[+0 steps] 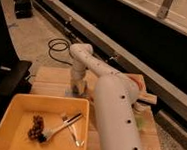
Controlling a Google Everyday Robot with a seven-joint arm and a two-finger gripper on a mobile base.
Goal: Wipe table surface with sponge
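While the white arm reaches away from the camera toward the upper middle of the frame, its gripper [77, 89] points down at the table surface [48, 82], just beyond the far rim of the yellow tray [12, 112]. The claw is closed, and a small dark bluish block under its tip looks like the sponge [78, 92], pressed to the wood; the grip itself is mostly hidden by the wrist.

The main risk, as I judge it, is a stroke toward the camera catching the tray's raised rim, which sits just beside the sponge, and shoving the tray or dragging the sponge out of the claw. Pressing too lightly could also let the sponge skip over the board seams.

The tabletop is pale tan planking, matte, with straight seams running across. The tray is smooth moulded plastic, rectangular with rounded corners, holding metal utensils [67, 125] and a dark knobbly clump [35, 127]. The arm's shell is glossy, rounded, dotted with small dark holes. A black cable [57, 48] coils on the speckled floor beyond.
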